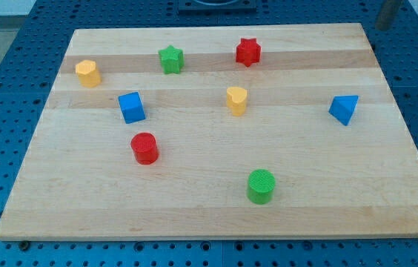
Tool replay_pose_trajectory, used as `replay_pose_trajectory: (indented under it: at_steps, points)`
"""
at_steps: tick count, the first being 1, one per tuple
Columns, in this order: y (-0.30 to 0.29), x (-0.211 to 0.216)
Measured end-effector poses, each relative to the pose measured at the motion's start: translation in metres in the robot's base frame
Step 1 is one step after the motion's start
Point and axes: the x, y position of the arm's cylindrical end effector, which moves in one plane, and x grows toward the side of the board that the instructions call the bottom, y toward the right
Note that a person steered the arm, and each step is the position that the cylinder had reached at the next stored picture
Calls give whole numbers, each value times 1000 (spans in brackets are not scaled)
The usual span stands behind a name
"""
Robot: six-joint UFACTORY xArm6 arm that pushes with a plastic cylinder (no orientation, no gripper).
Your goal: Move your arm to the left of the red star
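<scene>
The red star [248, 52] sits near the view's top edge of the wooden board [387, 193], a little right of centre. A dark rod enters at the view's top right, and my tip [382, 28] is just off the board's top right corner, far to the right of the red star. It touches no block. The green star [170, 58] lies to the left of the red star with a wide gap between them.
A yellow block [87, 73] is at the upper left, a blue cube [131, 107] and a red cylinder [144, 147] left of centre. A yellow heart [236, 100] lies below the red star, a blue triangle [344, 109] at the right, a green cylinder [261, 185] near the bottom.
</scene>
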Motion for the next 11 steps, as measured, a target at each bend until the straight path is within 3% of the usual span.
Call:
replay_pose_trajectory:
  at_steps: [4,8,9,10,11]
  points:
    - [-20,0]
    - [-183,-10]
    - [-279,-10]
    - [-322,-9]
    - [-322,-2]
